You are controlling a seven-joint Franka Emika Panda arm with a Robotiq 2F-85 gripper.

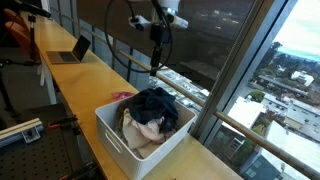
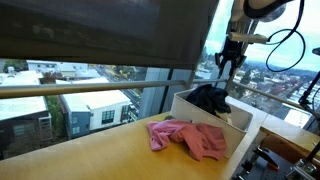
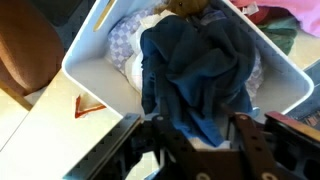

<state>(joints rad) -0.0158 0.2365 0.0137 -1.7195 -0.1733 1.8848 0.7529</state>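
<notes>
End effector (image 1: 155,69) hovers directly above dark cloth (image 1: 155,104) in bin (image 1: 112,136).

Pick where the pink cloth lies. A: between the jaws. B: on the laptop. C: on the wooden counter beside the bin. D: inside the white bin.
C: in an exterior view the pink cloth lies crumpled on the wooden counter, outside the white bin that holds the dark blue garment.
</notes>
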